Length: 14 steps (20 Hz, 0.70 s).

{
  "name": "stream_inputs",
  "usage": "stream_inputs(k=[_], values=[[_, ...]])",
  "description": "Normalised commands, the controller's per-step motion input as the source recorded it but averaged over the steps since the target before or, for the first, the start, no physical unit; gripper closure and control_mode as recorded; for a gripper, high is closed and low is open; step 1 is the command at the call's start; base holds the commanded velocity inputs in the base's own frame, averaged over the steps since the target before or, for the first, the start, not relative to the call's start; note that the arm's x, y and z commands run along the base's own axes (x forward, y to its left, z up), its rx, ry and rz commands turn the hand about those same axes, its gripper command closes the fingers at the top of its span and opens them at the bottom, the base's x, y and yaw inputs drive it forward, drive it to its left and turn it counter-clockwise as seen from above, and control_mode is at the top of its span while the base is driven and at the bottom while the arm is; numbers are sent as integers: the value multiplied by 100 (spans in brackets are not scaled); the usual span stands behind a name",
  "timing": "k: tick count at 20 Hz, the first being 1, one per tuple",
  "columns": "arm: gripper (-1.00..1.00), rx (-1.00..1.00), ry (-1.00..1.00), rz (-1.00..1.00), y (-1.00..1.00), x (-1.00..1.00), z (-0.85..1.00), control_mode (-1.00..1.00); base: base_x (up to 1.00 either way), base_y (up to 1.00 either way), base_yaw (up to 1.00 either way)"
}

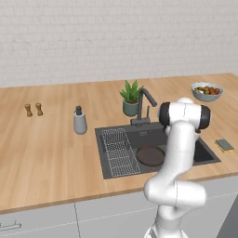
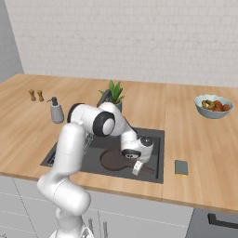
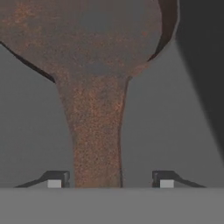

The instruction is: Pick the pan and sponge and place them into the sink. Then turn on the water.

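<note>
The pan (image 2: 113, 160) lies flat on the floor of the sink (image 1: 111, 139), its round body toward the wire rack (image 1: 119, 151) and its long handle (image 3: 97, 144) running out under the pincer (image 2: 136, 168). In the hand view the handle passes up between the two fingertips (image 3: 54, 179) with grey basin floor showing on either side of it, so the jaws stand spread wider than the handle and grip nothing; whether they touch it I cannot tell. The pincer hangs low inside the basin, close to the front wall and toward the right end. The sponge (image 2: 181, 168) rests on the counter (image 1: 42, 153) just right of the sink's rim, apart from the pincer. The faucet (image 1: 145, 104) rises behind the basin, beside a potted plant (image 1: 131, 97). A bowl of food (image 2: 213, 106) sits well off to the right.
</note>
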Motion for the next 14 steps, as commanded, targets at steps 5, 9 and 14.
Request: stream_inputs(k=[5,9,14], values=[[-100,0,-18,0,0,-12,45,-100,0,0,0],[-100,0,-11,0,0,-24,94,-100,0,0,0],[-100,0,-1,0,0,-19,100,-100,0,0,0]])
